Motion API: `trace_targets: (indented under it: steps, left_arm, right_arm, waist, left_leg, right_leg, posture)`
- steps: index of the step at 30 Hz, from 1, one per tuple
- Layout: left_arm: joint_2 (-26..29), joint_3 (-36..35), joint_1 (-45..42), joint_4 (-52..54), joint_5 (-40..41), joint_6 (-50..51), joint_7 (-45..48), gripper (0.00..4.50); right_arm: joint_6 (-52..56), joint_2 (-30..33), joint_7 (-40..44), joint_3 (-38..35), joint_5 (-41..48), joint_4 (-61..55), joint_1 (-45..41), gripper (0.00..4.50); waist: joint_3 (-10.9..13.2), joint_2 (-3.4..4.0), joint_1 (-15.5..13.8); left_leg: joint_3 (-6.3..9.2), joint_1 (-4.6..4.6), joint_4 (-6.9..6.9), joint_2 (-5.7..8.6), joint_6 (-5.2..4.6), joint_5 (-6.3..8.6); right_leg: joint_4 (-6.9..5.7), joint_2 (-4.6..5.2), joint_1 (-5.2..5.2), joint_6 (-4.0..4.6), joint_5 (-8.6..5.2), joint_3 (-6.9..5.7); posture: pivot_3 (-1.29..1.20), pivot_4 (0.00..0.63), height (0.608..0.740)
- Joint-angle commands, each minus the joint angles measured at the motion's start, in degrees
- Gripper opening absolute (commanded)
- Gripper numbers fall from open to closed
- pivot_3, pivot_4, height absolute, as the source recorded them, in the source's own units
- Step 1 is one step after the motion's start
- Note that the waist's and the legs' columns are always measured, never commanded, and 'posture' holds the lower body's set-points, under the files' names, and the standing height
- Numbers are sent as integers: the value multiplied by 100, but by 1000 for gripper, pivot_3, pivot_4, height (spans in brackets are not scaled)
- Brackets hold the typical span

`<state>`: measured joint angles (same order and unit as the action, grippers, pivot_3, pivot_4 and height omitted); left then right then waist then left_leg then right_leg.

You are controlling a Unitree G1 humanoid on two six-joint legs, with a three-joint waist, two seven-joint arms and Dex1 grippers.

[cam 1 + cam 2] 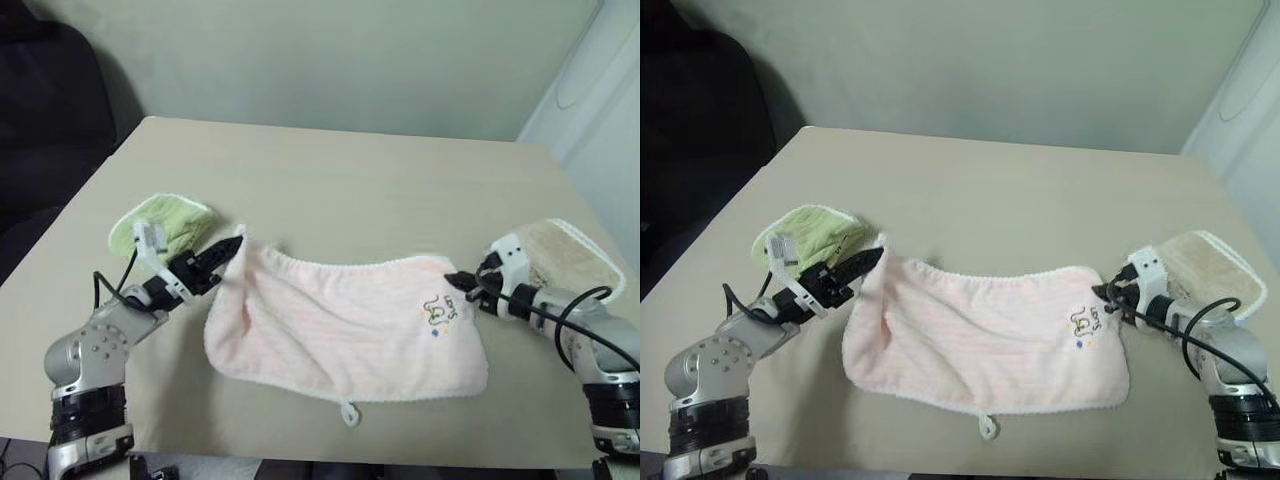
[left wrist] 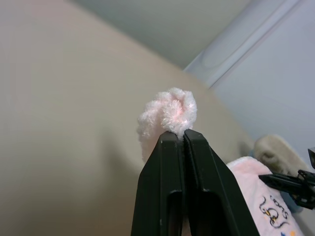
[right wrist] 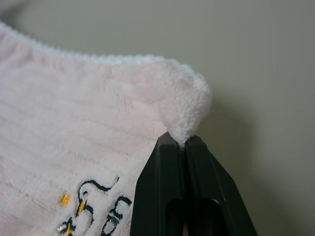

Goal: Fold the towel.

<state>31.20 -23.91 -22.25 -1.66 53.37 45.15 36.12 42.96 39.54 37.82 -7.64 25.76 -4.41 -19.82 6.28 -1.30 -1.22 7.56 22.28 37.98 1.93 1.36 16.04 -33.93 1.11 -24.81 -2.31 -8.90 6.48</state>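
Closest to the camera, the small white loop point(image 1: 350, 411) is seen hanging off the towel's near hem, which rests on the bench point(image 1: 330, 180). No fold is made yet: the towel point(image 1: 340, 330) is spread in a single layer, and only its two far corners are taken up. The left gripper point(image 1: 233, 246) is clamped shut on one far corner, a tuft of pink pile bulging just past its fingers point(image 2: 197, 162). The right gripper point(image 1: 458, 281) is likewise pinched tight on the other far corner, with the embroidered motif point(image 1: 440, 312) lying just beside its fingers point(image 3: 160, 187). Between the two grips the far edge sags. Judged from this, the grasp is complete, while carrying the held edge over to the near hem and smoothing are left. The green towel point(image 1: 165, 222) and beige towel point(image 1: 570, 255) are left untouched behind the grippers.
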Motion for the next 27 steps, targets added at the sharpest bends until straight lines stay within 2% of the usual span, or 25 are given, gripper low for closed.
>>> trace_targets:
  steps: [1,5,8,12,18,22,24,27]
  left_arm:
    - [-49,74,-653,-332,-255,-447,74,0]
    - [-229,307,-1980,-1393,-838,-1168,49,0]
    - [-299,341,-2955,-2366,-1127,-1702,300,0]
    - [-184,346,-3406,-2736,-1223,-1884,748,0]
    - [235,220,-2356,-1575,-726,-1001,1323,0]
    - [606,44,-805,-314,-154,-145,1572,0]
    - [772,-59,131,363,153,270,1658,0]
    - [970,-153,1072,1046,451,639,1709,0]
  right_arm:
    - [-278,171,-77,-294,-121,208,-493,15]
    - [-837,230,-231,-304,-468,1025,-1445,15]
    - [-1284,337,-193,-357,-632,1605,-2081,15]
    - [-1519,487,35,-644,-457,1443,-2091,15]
    - [-1125,589,459,-1426,296,-244,-385,15]
    - [-600,447,612,-1905,899,-1576,1345,15]
    - [-369,327,754,-2022,1237,-2242,2327,15]
    - [-245,298,919,-2051,1469,-2714,3214,15]
  waist:
    - [1,2,-16]
    - [6,2,-36]
    - [12,1,-48]
    - [12,5,-50]
    - [11,5,-49]
    - [11,5,-37]
    - [13,5,-27]
    - [20,10,-16]
  left_leg:
    - [0,-1,1,2,-1,0]
    - [0,4,1,3,-12,-7]
    - [1,14,6,3,-70,-44]
    - [5,21,-15,-1,-76,-51]
    - [1,27,-32,0,-29,-74]
    - [-5,19,-14,0,-42,-57]
    - [-4,26,-9,0,-21,18]
    - [-1,28,1,-2,-20,16]
  right_leg:
    - [-1,2,2,1,1,0]
    - [0,4,-3,4,9,-3]
    - [7,8,-6,-32,37,-4]
    - [47,8,-4,-55,56,-13]
    - [104,5,10,-60,58,-16]
    - [101,4,24,-61,52,-14]
    - [98,1,18,-57,45,-11]
    - [89,-4,16,-95,-14,-8]
  posture:
    - [0,150,740]
    - [0,150,740]
    - [0,150,740]
    - [0,150,740]
    - [0,150,740]
    - [0,150,740]
    - [0,150,740]
    - [0,150,740]
